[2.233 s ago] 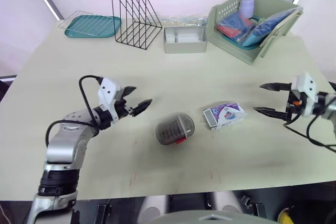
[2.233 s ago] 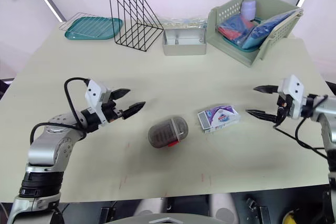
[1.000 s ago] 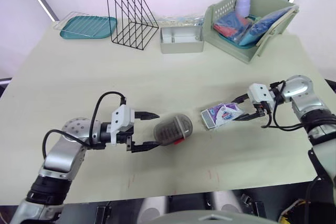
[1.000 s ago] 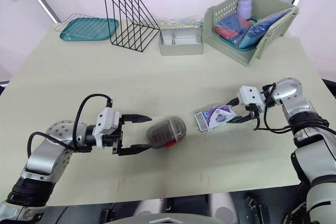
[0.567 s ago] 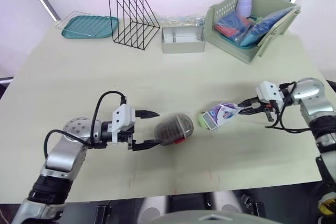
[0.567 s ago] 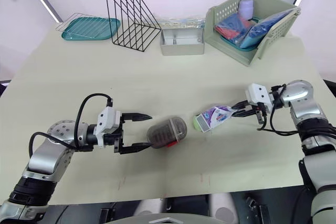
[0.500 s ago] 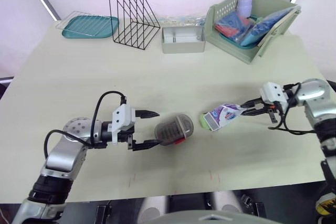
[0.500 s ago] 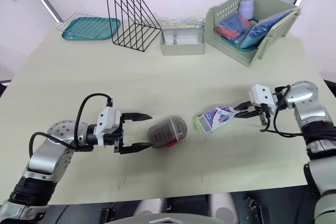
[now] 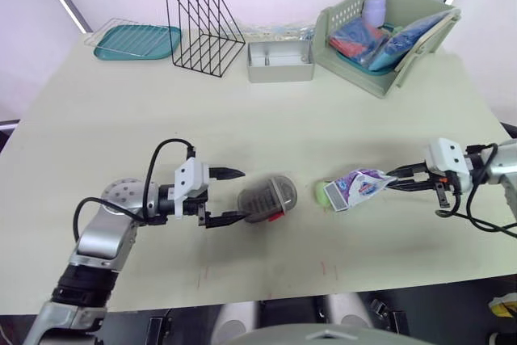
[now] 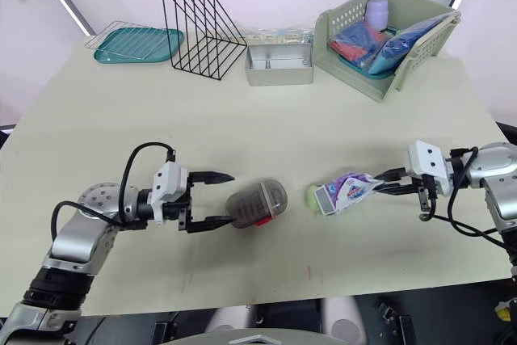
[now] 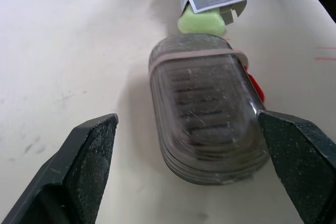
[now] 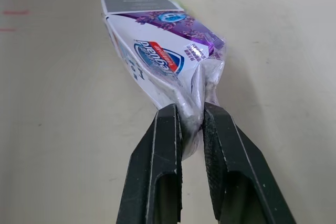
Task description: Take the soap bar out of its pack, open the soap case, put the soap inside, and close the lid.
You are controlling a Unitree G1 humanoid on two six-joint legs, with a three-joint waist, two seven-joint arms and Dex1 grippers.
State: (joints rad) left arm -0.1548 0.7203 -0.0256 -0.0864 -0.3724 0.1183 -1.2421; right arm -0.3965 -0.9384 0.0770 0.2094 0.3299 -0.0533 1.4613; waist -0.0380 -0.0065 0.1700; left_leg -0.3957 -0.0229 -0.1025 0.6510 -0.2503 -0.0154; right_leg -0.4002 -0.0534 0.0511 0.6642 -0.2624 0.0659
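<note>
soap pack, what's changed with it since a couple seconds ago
The right tool shut on the soap pack and pulled it rightward; the green soap bar now pokes out. The left tool moved in, open, around the soap case, which stayed put, lid shut.

Table (image 9: 113, 119), soap case (image 9: 266, 197), soap (image 9: 321, 194), rack (image 9: 206, 31), tray (image 9: 161, 38), basket (image 9: 355, 70)

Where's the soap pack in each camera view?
Left eye: soap pack right of centre, in the right gripper.
Right eye: right of centre too.
Left wrist: beyond the soap case.
Right wrist: pinched between that gripper's fingers.
Shared landmark: the soap case.
</note>
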